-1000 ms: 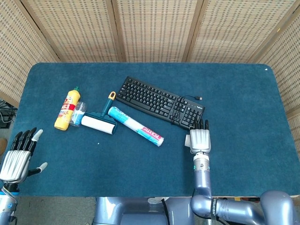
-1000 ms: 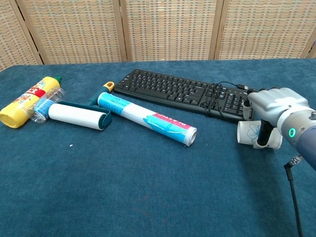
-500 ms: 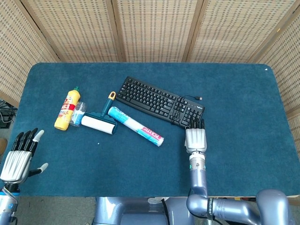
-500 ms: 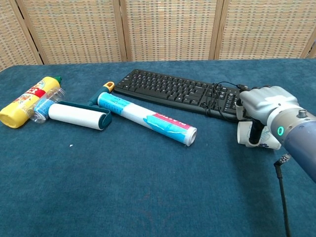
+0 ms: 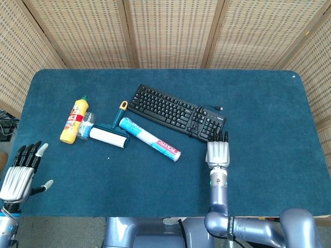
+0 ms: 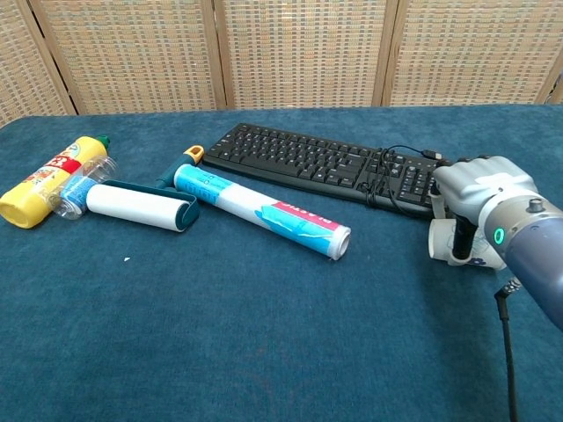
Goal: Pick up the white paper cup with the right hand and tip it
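Observation:
In the chest view the white paper cup [image 6: 442,241] is tipped on its side, mouth facing left, just above the blue cloth in front of the keyboard's right end. My right hand [image 6: 482,189] grips it from above, with the thumb [image 6: 460,239] across its wall. In the head view the right hand [image 5: 217,152] covers the cup completely. My left hand [image 5: 20,173] hovers at the table's near left corner, fingers spread and holding nothing.
A black keyboard [image 5: 176,111] with a coiled cable [image 6: 393,176] lies just behind the right hand. To the left are a white-and-teal tube [image 5: 150,139], a lint roller [image 5: 110,135], a yellow bottle [image 5: 73,119] and a small clear bottle [image 5: 86,125]. The table [image 5: 269,103] is covered in blue cloth.
The right hand with the cup shifted slightly left, then back right and a little lower. The cup stays on its side. The left hand has not moved.

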Action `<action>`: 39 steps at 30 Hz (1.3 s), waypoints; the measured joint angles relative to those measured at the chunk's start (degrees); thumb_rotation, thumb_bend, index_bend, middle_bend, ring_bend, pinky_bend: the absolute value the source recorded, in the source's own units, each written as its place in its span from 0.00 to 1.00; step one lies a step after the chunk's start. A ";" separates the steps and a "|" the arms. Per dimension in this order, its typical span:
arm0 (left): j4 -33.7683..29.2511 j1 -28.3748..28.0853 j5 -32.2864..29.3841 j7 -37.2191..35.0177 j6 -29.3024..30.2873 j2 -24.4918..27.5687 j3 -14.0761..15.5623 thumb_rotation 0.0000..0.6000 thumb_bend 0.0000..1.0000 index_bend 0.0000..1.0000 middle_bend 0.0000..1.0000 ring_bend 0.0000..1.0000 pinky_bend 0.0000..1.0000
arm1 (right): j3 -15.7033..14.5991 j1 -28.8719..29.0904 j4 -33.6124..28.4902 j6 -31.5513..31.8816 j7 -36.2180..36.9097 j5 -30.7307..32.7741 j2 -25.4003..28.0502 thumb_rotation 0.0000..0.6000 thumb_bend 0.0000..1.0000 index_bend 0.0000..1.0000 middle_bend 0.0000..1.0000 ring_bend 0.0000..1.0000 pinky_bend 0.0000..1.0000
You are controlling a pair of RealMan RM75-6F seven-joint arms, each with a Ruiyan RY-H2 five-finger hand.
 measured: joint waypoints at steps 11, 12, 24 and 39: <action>0.10 -0.09 -0.20 0.30 -0.39 -0.17 0.01 1.00 0.18 0.00 0.00 0.00 0.00 | 1.88 -1.05 -3.66 -0.54 8.10 -3.87 2.06 1.00 0.24 0.49 0.03 0.00 0.00; 0.12 -0.12 -0.19 0.38 -0.45 -0.23 0.03 1.00 0.18 0.00 0.00 0.00 0.00 | 2.37 -1.36 -4.14 -0.89 9.99 -4.31 2.46 1.00 0.24 0.49 0.03 0.00 0.00; 0.10 -0.09 -0.07 1.43 -0.38 -0.64 0.10 1.00 0.18 0.00 0.00 0.00 0.00 | 7.79 -6.96 -7.53 -10.73 39.36 -7.28 7.40 1.00 0.25 0.50 0.03 0.00 0.00; 0.25 -0.21 0.13 2.66 -0.71 -1.29 0.35 1.00 0.18 0.00 0.00 0.00 0.00 | 9.20 -12.04 -3.24 -22.97 65.10 -13.06 10.60 1.00 0.25 0.51 0.04 0.00 0.00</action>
